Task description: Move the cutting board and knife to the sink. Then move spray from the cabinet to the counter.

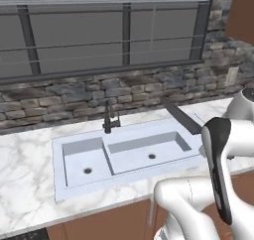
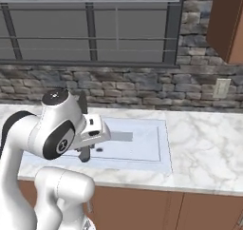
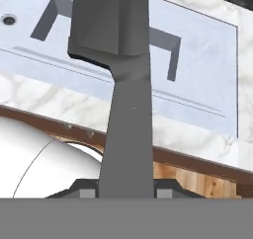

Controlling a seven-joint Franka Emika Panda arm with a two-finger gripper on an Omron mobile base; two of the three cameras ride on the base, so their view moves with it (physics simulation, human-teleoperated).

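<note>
The claw grips the knife by its handle, one fingertip on either side of the grey grip at six o'clock in the hand view. From there the handle runs toward twelve o'clock and widens into the dark blade, which covers part of the sink beneath it. In the left base view the knife hangs in the air, its blade slanting from about four o'clock up toward ten o'clock over the right rim of the sink. The black faucet stands behind the divider between the two basins, at about nine o'clock from the blade. The counter of white marble surrounds the sink. In the right base view the arm covers the left part of the sink, and the cabinet hangs at two o'clock.
</note>
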